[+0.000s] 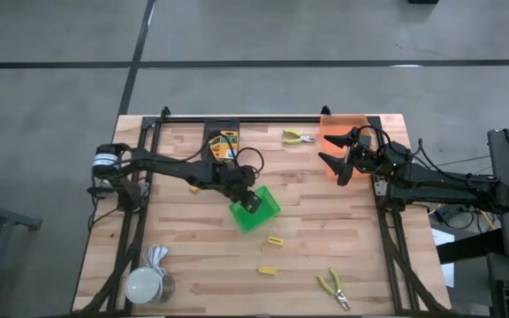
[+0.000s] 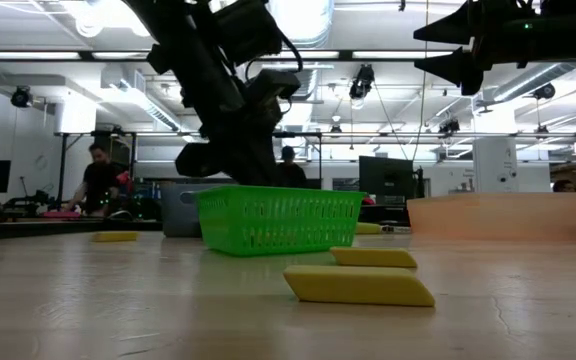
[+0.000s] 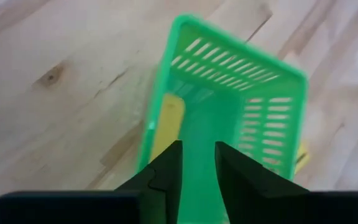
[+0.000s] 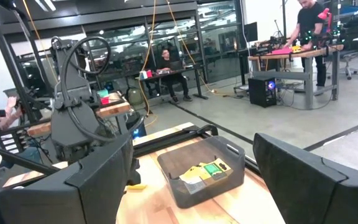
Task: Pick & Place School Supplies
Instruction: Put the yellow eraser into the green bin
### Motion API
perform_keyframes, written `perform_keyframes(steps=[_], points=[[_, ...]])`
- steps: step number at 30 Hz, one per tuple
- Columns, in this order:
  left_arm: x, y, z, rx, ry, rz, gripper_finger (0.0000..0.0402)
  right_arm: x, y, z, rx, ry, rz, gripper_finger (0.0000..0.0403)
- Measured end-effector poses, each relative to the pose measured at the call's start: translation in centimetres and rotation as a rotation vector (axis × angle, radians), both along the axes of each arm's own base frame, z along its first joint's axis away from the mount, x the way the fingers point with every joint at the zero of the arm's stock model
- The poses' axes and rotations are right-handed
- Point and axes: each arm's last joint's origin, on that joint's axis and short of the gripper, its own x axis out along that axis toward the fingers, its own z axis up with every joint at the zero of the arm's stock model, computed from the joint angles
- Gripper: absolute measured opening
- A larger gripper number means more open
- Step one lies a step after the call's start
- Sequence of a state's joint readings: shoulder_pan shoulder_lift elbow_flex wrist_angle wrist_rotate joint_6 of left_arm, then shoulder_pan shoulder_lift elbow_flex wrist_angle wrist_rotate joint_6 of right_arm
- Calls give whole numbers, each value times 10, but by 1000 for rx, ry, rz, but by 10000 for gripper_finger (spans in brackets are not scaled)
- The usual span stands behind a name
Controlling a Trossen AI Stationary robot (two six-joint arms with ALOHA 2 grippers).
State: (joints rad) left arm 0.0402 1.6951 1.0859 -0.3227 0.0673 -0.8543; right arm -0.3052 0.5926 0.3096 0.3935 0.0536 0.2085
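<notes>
My left gripper [image 1: 250,201] [image 3: 198,165] hangs over the green bin [image 1: 256,210] [image 3: 229,106], fingers pointing down and a little apart, open, with nothing between them. One yellow block [image 3: 168,121] lies on the bin's floor. In the low view the gripper [image 2: 230,160] stands just above the bin's rim [image 2: 280,195]. Two more yellow blocks [image 1: 275,240] [image 1: 266,269] lie on the table near the bin. Yellow-handled pliers lie at the far edge [image 1: 297,136] and the near edge [image 1: 334,287]. Crayon boxes [image 4: 205,171] sit in the grey bin [image 1: 222,141]. My right gripper [image 1: 338,161] waits wide open above the orange bin [image 1: 343,124].
A white round object [image 1: 144,283] stands at the table's near left corner. Another small yellow piece [image 2: 115,236] lies left of the green bin. The black frame rails run along the table's left, right and far sides. People work at desks in the room beyond.
</notes>
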Motion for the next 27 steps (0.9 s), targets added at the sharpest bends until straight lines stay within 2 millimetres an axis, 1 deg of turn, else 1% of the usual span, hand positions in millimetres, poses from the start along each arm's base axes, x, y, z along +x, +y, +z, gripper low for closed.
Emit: perform_keyframes(steps=[6, 10, 14, 24, 27], points=[[1, 0, 13, 35, -86, -33, 132, 0, 0, 0, 0, 0, 0, 327], [1, 0, 21, 63, -136, -56, 146, 0, 0, 0, 0, 0, 0, 327], [0, 0, 30, 90, -178, -72, 146, 0, 0, 0, 0, -1, 0, 327], [-14, 2, 72, 280, -338, -73, 147, 0, 0, 0, 0, 1, 0, 327], [-18, 3, 79, 330, -355, -74, 147, 0, 0, 0, 0, 0, 0, 327]])
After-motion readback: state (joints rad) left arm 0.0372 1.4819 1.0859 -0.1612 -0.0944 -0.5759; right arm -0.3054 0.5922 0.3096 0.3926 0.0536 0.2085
